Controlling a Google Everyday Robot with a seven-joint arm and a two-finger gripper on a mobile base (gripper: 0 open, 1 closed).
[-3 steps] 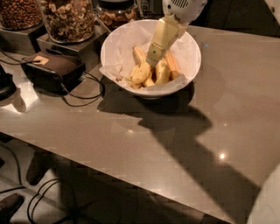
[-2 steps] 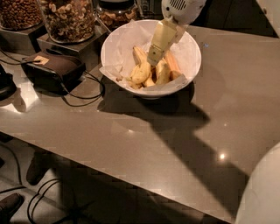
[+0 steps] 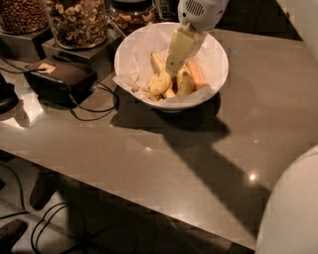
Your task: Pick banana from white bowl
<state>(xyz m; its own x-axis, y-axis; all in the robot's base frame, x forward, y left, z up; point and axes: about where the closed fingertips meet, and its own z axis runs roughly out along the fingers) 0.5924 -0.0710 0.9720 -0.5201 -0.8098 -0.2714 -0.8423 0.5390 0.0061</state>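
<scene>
In the camera view, the cream-coloured gripper (image 3: 172, 71) is reaching down into the wide round white paper-lined bowl (image 3: 222, 62). Its tip is sitting at the long freckled yellow banana (image 3: 159, 83), which is lying inside that bowl. I cannot tell whether it is gripping.

The scene is dim and warm-toned, lit from the upper part of the frame, so the white bowl (image 3: 221, 64) and its paper (image 3: 136, 59) are the brightest patch, and the gripper (image 3: 171, 67), reaching down into the bowl at upper middle, shows pale yellow. Bowl and arm (image 3: 201, 10) cast a broad dark shadow across the table (image 3: 278, 99) toward the lower right. Small glints sit on the table at lower right, a sheen at the left edge.
</scene>
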